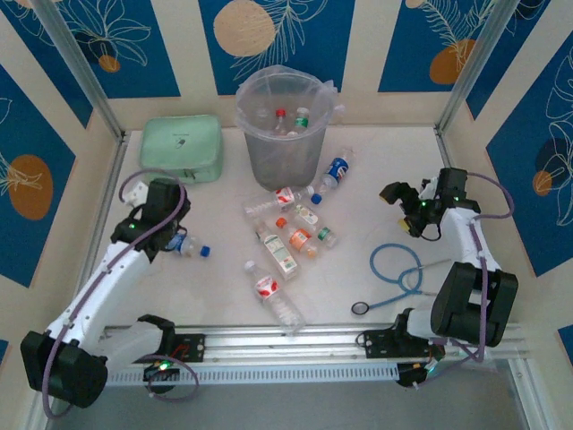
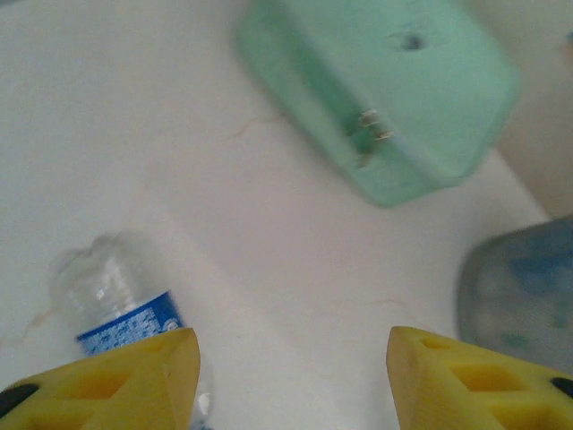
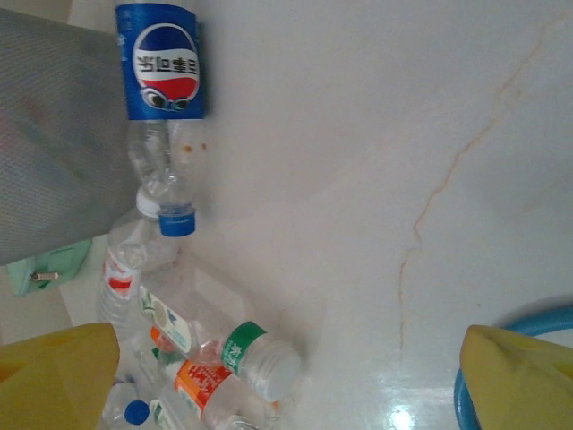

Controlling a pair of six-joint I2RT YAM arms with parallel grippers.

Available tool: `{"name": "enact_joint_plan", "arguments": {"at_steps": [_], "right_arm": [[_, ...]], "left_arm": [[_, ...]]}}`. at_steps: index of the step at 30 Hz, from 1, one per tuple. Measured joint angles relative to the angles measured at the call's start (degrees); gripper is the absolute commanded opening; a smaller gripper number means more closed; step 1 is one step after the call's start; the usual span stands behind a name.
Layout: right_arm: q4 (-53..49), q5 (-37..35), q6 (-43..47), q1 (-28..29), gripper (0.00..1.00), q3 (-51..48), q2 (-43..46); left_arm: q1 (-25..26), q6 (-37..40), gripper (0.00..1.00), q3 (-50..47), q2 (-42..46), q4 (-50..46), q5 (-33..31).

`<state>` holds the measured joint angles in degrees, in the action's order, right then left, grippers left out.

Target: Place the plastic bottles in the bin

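The grey bin stands at the back centre and holds a few bottles. On the table lie a blue-labelled bottle beside the bin, a cluster of bottles in the middle and one red-labelled bottle nearer the front. A blue-capped bottle lies at my left gripper. In the left wrist view that bottle sits just outside the left finger, and the left gripper is open over bare table. My right gripper is open with nothing between its fingers, and the right wrist view has the cluster at its lower left.
A mint-green zip case lies left of the bin. A blue stethoscope lies on the table at front right, under the right arm. Walls close the table on the left, back and right.
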<state>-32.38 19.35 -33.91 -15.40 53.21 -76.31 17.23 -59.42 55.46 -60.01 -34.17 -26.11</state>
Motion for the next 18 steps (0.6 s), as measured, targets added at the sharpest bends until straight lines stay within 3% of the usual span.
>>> {"name": "enact_joint_plan", "arguments": {"at_steps": [1, 3, 6, 13, 18], "right_arm": [[0.04, 0.46, -0.15, 0.0, 0.98, 0.04, 0.46], [-0.07, 0.87, -0.37, 0.0, 0.98, 0.04, 1.29], [0.0, 1.03, -0.61, -0.13, 0.98, -0.07, 2.71], [-1.36, 1.64, -0.35, -1.07, 0.98, -0.09, 4.0], [-2.84, 1.44, 0.72, -2.49, 0.98, -0.57, 8.07]], "left_arm": [[0.0, 1.86, 0.61, 2.49, -0.83, -0.52, 0.7], [0.0, 3.98, 0.81, 5.33, -1.97, -0.98, 1.73], [-0.24, 5.51, 0.98, 4.04, -1.99, -0.83, 3.21], [-1.75, 1.49, 0.99, -3.43, -9.51, 2.69, 9.27], [-2.23, -3.56, 1.0, -11.04, -9.81, 4.68, 9.77]]}}
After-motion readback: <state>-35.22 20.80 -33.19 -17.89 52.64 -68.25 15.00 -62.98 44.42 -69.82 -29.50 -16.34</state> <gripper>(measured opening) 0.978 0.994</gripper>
